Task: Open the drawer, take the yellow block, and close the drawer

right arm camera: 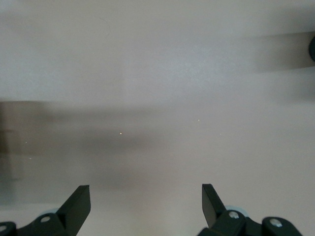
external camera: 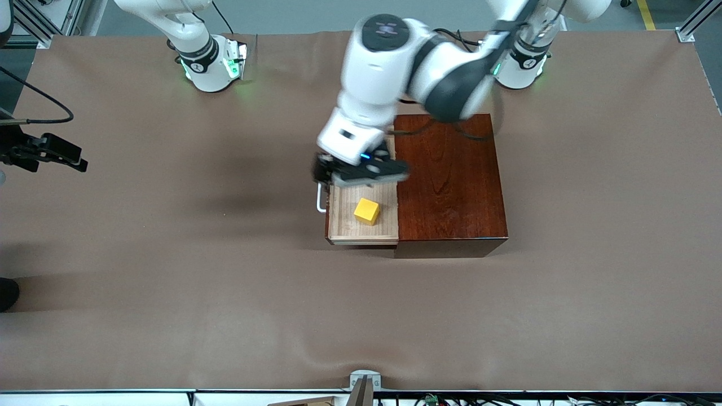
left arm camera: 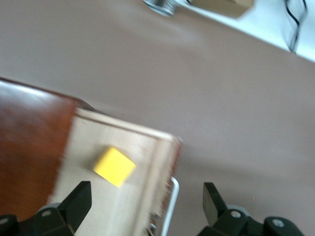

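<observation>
Here the left tool (external camera: 361,169) is hovering released over the open drawer (external camera: 344,223) holding the yellow block (external camera: 366,211); the right tool (right arm camera: 145,199) is waiting released.

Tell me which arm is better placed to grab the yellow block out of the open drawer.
The left arm. Its left gripper hangs open over the pulled-out drawer, high above the yellow block. The right gripper, also open, waits over bare table at the right arm's end.
</observation>
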Available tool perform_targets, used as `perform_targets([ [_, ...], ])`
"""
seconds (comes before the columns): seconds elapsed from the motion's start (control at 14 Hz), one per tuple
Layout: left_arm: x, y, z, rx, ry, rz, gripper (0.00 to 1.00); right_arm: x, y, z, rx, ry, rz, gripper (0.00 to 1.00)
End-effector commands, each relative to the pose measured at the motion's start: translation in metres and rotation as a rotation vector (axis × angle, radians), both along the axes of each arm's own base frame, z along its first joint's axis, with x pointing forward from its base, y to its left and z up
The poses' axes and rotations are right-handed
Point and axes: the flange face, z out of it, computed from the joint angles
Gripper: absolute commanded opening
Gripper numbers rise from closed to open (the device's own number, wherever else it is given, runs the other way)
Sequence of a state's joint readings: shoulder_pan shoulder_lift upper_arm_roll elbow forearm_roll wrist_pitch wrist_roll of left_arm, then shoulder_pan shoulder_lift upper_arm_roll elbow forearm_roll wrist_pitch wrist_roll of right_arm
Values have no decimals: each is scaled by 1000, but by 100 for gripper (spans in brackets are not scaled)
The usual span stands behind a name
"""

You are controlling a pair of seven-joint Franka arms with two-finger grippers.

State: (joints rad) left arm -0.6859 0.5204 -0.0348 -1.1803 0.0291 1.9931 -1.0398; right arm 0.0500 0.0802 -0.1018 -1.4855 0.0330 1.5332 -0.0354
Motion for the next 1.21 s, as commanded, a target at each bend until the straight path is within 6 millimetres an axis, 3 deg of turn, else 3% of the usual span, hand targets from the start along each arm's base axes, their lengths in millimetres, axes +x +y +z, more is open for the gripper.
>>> perform_targets([
  [0.0,31,65,14,29,25,88,100,-1,23,-2,-6,-2,42,100],
  [0.14,54,114,19,56,50,134,100,2,34,-8,5,6,43,100],
  [0.21,65,138,18,74,64,144,100,1,50,-9,10,10,51,100],
  [0.57,98,240,32,116,60,111,100,-1,165,-31,-1,34,-149,100],
  [0.86,96,294,52,161,89,-9,100,-2,242,-58,-10,22,-327,100],
  [1.14,87,339,73,188,119,-131,100,-12,313,-78,1,2,-671,100],
])
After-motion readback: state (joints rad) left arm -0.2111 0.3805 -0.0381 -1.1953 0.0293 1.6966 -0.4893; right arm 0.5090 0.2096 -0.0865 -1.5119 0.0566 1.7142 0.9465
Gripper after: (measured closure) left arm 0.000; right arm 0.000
